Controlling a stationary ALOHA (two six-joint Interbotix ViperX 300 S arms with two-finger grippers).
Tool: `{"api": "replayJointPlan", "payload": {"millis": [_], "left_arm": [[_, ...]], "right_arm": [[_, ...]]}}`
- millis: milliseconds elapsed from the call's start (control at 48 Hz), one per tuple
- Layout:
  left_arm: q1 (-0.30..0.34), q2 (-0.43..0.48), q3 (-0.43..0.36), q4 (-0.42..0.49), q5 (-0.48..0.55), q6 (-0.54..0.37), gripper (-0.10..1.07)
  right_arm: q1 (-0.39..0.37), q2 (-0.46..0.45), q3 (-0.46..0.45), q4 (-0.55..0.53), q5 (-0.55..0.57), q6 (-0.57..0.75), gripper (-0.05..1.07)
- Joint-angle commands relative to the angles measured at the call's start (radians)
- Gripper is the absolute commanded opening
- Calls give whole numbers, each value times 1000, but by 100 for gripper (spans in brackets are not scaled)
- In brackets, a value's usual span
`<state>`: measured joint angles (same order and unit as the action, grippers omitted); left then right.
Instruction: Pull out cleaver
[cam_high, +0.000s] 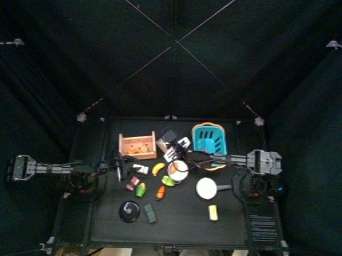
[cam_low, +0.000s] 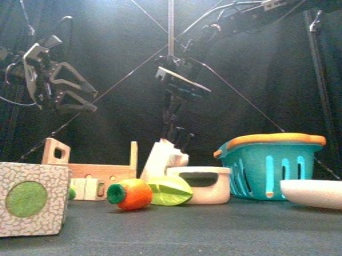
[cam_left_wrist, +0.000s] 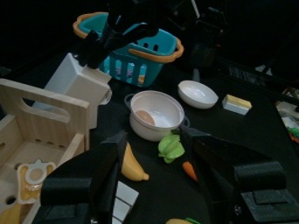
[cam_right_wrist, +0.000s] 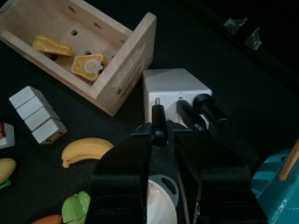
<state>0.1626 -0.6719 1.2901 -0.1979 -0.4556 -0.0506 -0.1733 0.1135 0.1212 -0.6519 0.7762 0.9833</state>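
1. We see the right gripper (cam_right_wrist: 162, 133) over the white knife block (cam_right_wrist: 177, 90), near the table's (cam_high: 187, 232) back edge at mid-width; jaws narrow, pinched on a dark handle, prob the cleaver (cam_right_wrist: 156, 112).
2. Cleaver looks seated in block, blade hidden, so pull not yet done. We judge: grasp made, lift-out left.
3. Left gripper (cam_left_wrist: 158, 166) hangs raised over left side, jaws wide, holding nothing.
4. Counts: 1 knife block w/ approx 3 dark handles; 1 wooden crate (cam_right_wrist: 86, 48); 1 teal basket (cam_low: 271, 160); 1 banana (cam_right_wrist: 84, 150).
5. 2 white bowls in left wrist view: bigger bowl (cam_left_wrist: 156, 112), small bowl (cam_left_wrist: 197, 93). Other small items too tiny to count.
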Motion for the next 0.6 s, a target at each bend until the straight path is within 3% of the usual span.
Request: {"api": "replayJointPlan", "payload": {"millis": [0, 583], "left_arm": [[2, 3, -12, 3, -6, 3, 88], [2, 2, -12, 3, -6, 3, 88]], "right_arm": [[9, -55, -11, -11, 8, 0, 57], [78, -138, -3, -41, 80, -2, 57]]}}
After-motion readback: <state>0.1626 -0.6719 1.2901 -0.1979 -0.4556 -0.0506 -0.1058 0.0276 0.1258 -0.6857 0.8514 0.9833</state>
